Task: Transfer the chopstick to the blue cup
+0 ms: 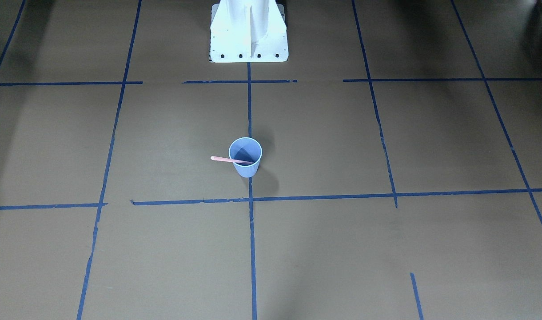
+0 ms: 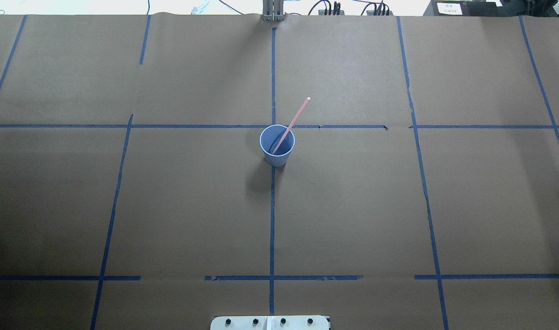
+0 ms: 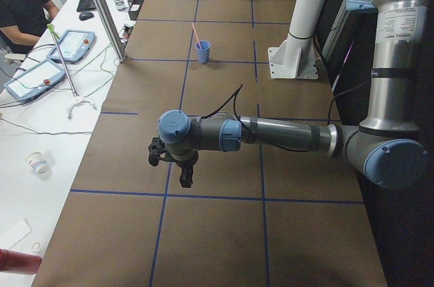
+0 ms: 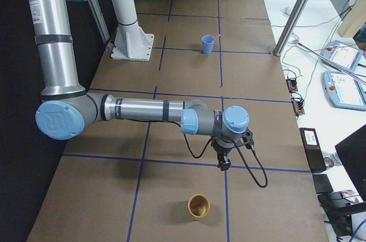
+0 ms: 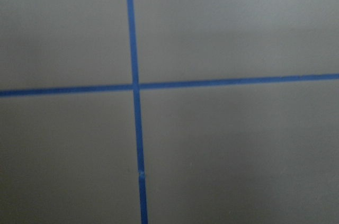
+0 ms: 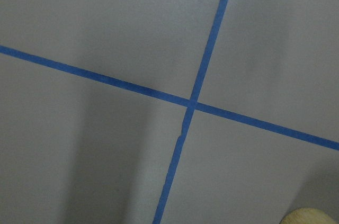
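Note:
The blue cup (image 1: 245, 168) stands upright at the middle of the table, also seen overhead (image 2: 276, 158) and from both ends (image 3: 203, 51) (image 4: 208, 44). One pink chopstick (image 1: 224, 159) leans inside it, its upper end sticking out over the rim (image 2: 297, 114) (image 3: 195, 34). My left gripper (image 3: 184, 177) hangs over the table far from the cup, near the table's left end. My right gripper (image 4: 223, 165) hangs near the right end. Both show only in the side views, and both are open. The left wrist view shows only bare table and tape.
A tan cup (image 4: 199, 206) stands on the table close to my right gripper; its rim shows in the right wrist view (image 6: 312, 216). The white robot pedestal (image 1: 249, 31) stands at the table's robot side. Blue tape lines (image 2: 272, 220) grid the brown table.

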You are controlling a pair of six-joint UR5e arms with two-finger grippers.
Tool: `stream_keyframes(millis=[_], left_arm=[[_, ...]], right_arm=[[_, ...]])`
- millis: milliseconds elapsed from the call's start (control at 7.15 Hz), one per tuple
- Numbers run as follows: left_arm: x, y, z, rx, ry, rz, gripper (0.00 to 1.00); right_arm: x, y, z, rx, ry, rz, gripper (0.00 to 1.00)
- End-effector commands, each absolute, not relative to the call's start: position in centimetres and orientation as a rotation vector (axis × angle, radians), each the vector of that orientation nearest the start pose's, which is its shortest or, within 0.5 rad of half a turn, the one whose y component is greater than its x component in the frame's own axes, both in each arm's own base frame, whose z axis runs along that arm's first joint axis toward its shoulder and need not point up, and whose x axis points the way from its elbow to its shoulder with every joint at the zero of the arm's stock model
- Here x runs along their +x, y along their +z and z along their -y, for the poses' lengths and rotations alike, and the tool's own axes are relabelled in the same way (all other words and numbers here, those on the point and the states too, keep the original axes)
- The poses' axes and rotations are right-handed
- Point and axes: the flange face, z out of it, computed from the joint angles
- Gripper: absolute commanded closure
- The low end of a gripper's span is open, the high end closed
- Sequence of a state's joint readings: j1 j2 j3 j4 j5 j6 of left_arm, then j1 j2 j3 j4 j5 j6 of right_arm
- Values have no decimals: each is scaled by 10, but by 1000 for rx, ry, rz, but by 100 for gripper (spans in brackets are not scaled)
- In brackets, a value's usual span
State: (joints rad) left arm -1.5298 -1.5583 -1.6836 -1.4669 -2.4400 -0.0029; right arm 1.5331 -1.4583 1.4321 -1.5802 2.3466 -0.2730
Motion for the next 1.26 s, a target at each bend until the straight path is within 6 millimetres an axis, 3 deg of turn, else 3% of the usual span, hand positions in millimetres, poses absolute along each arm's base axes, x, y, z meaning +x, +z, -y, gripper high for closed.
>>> stream_keyframes(millis=[0, 420, 839, 979, 1119], left_arm=[[-31, 612, 485, -74, 40, -822, 0], [-52, 627, 483, -43, 131, -771, 0], [-54, 661, 466, -88, 142, -795, 0], [-53, 659, 468, -77, 143, -799, 0], [-53, 659, 470, -67, 148, -797, 0]], right_arm=[[36, 677, 540, 54, -289, 779, 0], [35, 632, 544, 118, -304, 793, 0], [39, 640, 536, 103, -293, 790, 0], [46, 648, 525, 93, -277, 786, 0], [47, 653, 500, 84, -273, 784, 0]])
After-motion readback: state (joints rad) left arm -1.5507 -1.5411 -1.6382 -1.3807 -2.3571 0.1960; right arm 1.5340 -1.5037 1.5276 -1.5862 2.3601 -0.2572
